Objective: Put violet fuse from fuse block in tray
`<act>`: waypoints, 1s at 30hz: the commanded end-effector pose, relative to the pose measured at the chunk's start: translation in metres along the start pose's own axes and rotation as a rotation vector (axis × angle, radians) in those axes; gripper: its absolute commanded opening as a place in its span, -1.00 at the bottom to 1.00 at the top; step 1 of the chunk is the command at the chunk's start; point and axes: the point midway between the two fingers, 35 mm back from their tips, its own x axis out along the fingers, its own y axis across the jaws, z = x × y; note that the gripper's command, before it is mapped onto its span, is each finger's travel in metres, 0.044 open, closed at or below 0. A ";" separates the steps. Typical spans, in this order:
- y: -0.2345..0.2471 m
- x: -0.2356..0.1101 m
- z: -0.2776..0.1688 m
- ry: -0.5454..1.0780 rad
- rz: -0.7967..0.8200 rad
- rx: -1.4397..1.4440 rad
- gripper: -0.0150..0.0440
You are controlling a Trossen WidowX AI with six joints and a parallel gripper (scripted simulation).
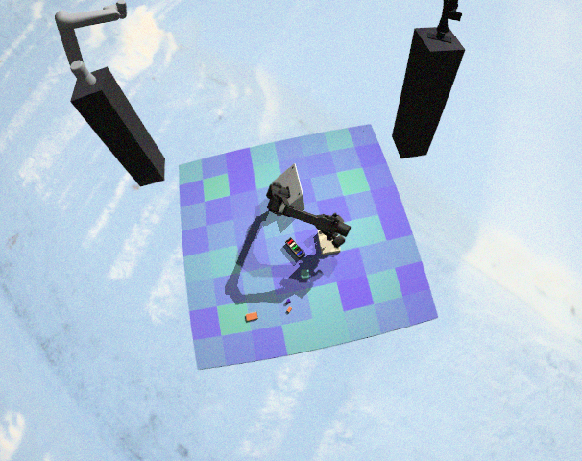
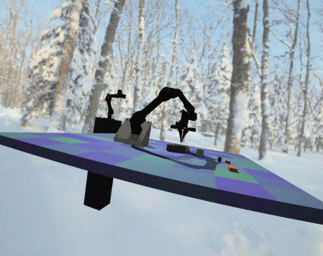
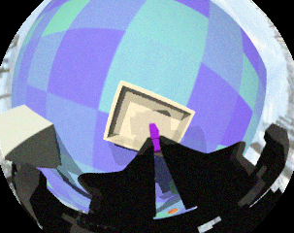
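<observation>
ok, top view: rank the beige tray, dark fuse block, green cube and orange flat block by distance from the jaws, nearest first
1. Beige tray, directly under the gripper.
2. Dark fuse block, just left.
3. Green cube, below-left.
4. Orange flat block, far lower left.

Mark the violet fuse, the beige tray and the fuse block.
Small violet fuse (image 3: 154, 138), wrist view, exposed tip.
Shallow beige tray (image 3: 118, 116), wrist view, left rim.
Dark rectangular fuse block (image 2: 177, 148), exterior view, side wall.
</observation>
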 end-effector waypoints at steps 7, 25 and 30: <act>0.002 0.019 -0.001 0.006 0.004 -0.003 -0.49; 0.001 0.005 0.000 0.002 0.003 -0.001 0.63; 0.001 -0.021 -0.001 0.004 0.004 -0.004 0.63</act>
